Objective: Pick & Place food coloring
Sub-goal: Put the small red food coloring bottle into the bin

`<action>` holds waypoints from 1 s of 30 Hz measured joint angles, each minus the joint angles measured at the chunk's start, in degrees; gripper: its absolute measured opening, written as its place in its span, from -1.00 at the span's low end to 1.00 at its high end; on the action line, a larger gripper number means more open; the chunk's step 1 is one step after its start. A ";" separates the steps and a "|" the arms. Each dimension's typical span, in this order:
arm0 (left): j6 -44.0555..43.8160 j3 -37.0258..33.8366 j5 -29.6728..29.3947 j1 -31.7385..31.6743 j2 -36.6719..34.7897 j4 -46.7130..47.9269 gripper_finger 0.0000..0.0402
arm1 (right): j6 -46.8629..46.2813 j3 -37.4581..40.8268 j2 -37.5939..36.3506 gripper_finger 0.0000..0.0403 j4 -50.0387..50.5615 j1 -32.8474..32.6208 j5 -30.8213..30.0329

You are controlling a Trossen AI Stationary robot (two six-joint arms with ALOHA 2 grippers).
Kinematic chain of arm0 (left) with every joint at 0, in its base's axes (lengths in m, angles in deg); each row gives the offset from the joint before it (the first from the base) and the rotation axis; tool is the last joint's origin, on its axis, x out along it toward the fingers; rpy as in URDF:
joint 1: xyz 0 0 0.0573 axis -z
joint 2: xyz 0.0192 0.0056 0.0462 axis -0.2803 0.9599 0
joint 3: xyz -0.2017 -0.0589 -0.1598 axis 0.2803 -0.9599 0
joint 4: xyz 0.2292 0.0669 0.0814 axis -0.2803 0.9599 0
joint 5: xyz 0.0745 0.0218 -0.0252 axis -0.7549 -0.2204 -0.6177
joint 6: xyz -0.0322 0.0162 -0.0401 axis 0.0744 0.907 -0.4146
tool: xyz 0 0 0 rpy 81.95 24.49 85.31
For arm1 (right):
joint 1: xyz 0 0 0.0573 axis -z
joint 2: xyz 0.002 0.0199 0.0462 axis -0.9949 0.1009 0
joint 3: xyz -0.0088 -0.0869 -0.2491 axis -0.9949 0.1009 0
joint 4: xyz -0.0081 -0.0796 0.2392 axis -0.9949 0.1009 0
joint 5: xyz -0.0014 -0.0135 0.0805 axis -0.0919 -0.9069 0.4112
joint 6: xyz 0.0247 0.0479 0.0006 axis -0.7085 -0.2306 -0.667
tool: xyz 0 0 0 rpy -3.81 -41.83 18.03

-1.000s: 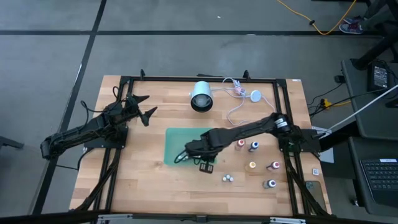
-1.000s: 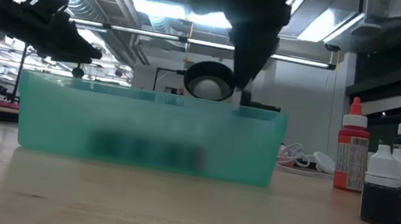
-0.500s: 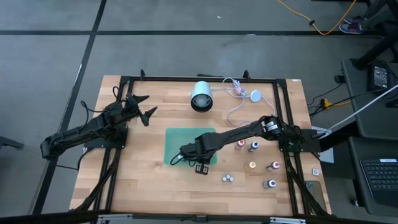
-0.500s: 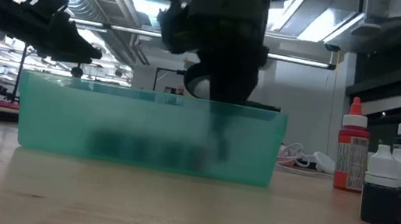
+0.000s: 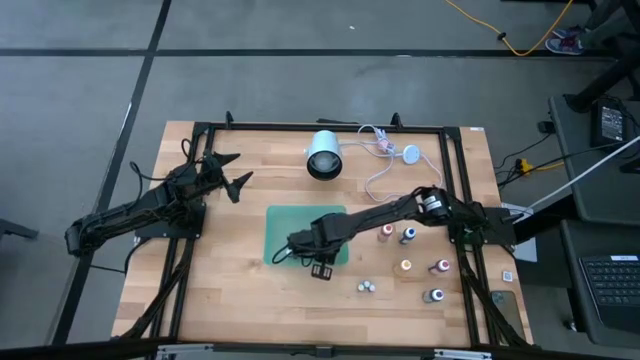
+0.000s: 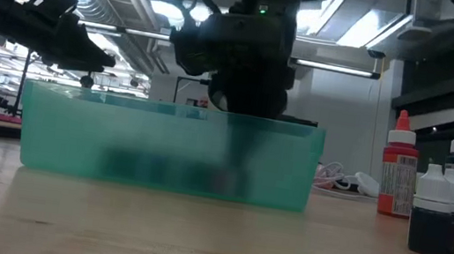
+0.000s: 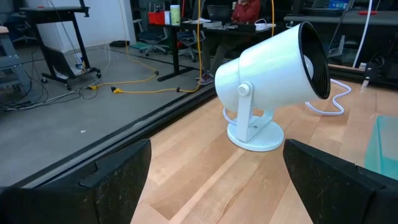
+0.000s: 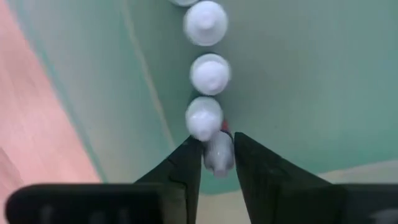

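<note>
right tool [image 8: 214, 163] lowered into bin [image 5: 280, 222] — loosening

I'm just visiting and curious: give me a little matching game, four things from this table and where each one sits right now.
Things:
1. right gripper
2. left gripper
3. lamp
4. red bottle

Places:
A. on bare wood right of the bin
B. at the table's far edge, centre
C. down inside the bin
D. over the table's left side, clear of the bin

Pairs: 1-C, 2-D, 3-B, 4-A
</note>
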 joint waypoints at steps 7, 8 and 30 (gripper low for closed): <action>0.00 0.00 0.00 0.00 0.00 0.00 0.80 | -0.45 0.06 0.06 -0.48 0.17 0.31 1.36; 0.00 0.02 0.00 0.02 0.00 0.00 0.80 | -0.47 0.06 0.06 -0.48 0.38 0.30 1.39; 0.00 0.01 0.00 0.02 0.00 0.00 0.80 | 1.21 -1.10 -0.14 -0.44 1.14 0.29 2.90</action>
